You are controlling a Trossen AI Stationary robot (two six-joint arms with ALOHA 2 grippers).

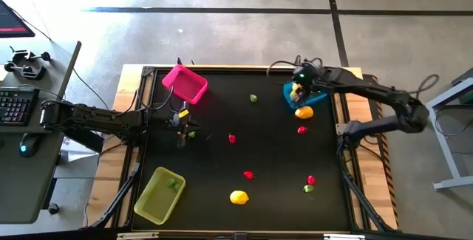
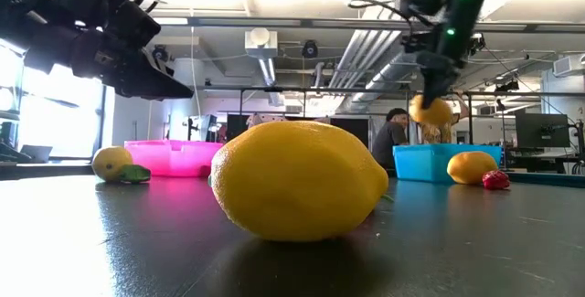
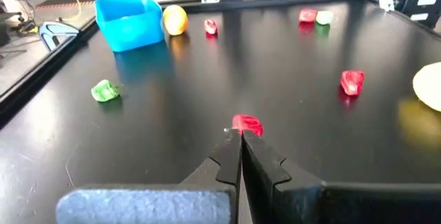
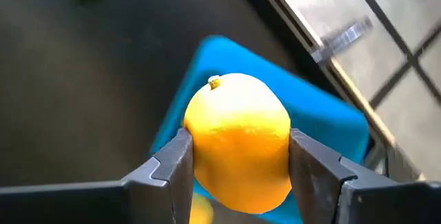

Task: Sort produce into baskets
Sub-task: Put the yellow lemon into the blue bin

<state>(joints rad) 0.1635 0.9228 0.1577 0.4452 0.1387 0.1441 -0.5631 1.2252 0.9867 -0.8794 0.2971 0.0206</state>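
Your right claw [image 4: 238, 162] grips an orange [image 4: 239, 141] over the blue bin [image 4: 324, 124], likely set to drop it in, while your closed, empty left claw [image 3: 240, 148] waits at the bench's left side near a green piece.

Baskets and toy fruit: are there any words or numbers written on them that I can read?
None can be read in any view.
Pink plastic basket: no writing shows.
Blue plastic basket: plain.
Translucent yellow-green basket: plain.
Toy orange in the right gripper: no label.
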